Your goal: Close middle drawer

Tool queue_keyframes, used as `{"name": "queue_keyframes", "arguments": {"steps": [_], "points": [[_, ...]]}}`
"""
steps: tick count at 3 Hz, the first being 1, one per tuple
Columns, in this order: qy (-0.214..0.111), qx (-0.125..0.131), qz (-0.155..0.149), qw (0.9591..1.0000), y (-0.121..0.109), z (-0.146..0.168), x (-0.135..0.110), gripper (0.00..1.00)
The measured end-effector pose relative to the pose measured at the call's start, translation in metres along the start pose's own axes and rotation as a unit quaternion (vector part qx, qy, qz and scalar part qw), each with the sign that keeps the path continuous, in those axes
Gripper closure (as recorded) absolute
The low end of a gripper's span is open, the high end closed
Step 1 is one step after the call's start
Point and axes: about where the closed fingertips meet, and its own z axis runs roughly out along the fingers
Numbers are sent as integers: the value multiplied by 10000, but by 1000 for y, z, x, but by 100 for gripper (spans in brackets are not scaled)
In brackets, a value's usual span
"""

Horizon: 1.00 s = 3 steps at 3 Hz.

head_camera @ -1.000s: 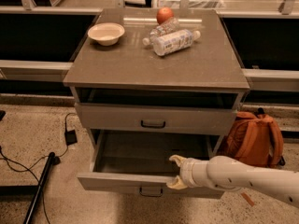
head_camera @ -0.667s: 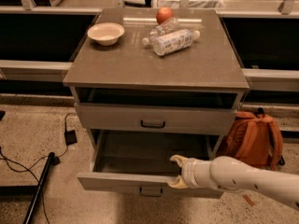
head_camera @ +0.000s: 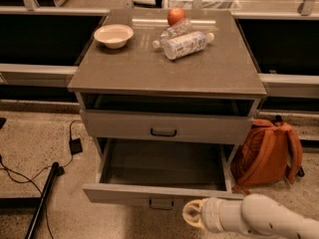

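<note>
Closing is the step in hand, at its very start by my judgement: the middle drawer stands pulled far out of the table, its long pale-grey tray open to view and its low front well forward of the taller top drawer above it. The gripper hangs at the bottom of the camera view, on the end of a pale arm reaching in from the right, just below the drawer front and a little right of its small dark handle. Whether it touches the front I cannot tell, but its jaws are nearly closed. The next move likely calls for a level, straight push on the front, close to the handle so that the tray does not skew on its runners, carried on until the front sits in line under the top drawer
</note>
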Motion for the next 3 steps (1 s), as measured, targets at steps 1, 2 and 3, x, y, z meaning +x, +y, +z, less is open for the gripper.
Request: {"name": "queue_keyframes", "arguments": {"steps": [1, 2, 3], "points": [[59, -230, 177, 9996, 34, 10, 14, 100], [67, -231, 181, 9995, 35, 11, 15, 100], [58, 1, 257, 9997, 28, 24, 31, 100]]}}
